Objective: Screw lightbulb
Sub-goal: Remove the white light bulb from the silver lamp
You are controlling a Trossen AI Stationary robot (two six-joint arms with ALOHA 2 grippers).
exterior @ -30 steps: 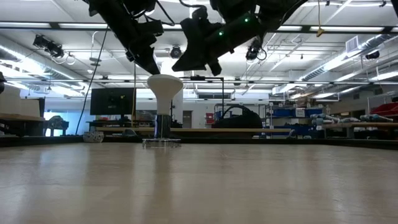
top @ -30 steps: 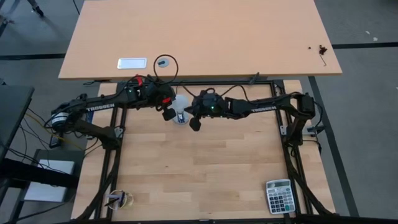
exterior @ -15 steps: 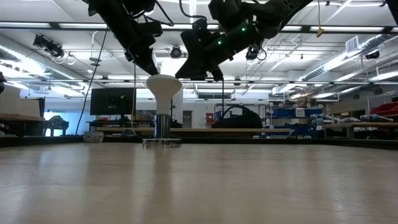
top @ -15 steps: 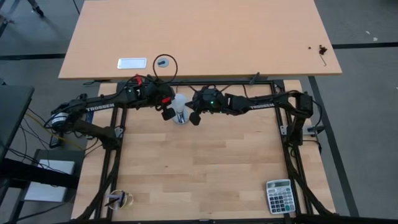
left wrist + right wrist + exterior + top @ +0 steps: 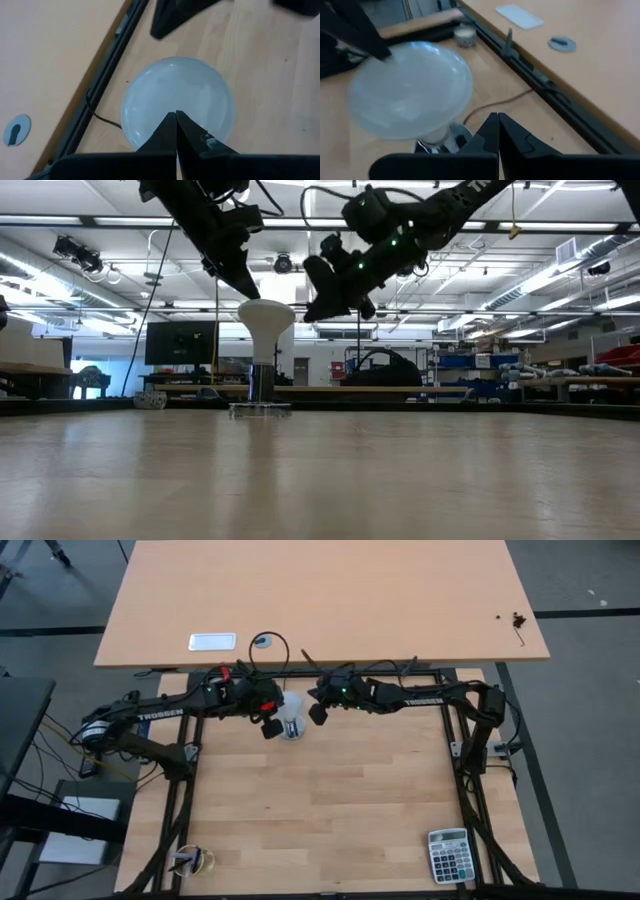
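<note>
The white cone-shaped lightbulb (image 5: 290,718) stands upright, wide face up, its narrow base in a socket (image 5: 261,385) on a small plate (image 5: 260,409) near the table's far edge. It also shows in the low view (image 5: 265,320). My left gripper (image 5: 176,119) is shut and hangs just above the left part of the bulb's face (image 5: 175,97); it also shows in the low view (image 5: 248,290). My right gripper (image 5: 498,118) is shut, level with the bulb's face and apart from it on its right; it also shows in the low view (image 5: 322,308). My left gripper points its shut fingertips down at the bulb's face near its left rim (image 5: 252,302). Whether they touch the face cannot be told.
A black cord (image 5: 495,105) runs from the socket toward the far edge. A second light-wood table (image 5: 320,600) behind holds a flat white piece (image 5: 212,641) and a grey disc (image 5: 262,640). A calculator (image 5: 448,854) and a tape roll (image 5: 190,860) lie at the near corners.
My right gripper has drawn back from the bulb toward the table's far edge and a little to the right, turning as it went. The bulb stays upright in the socket.
</note>
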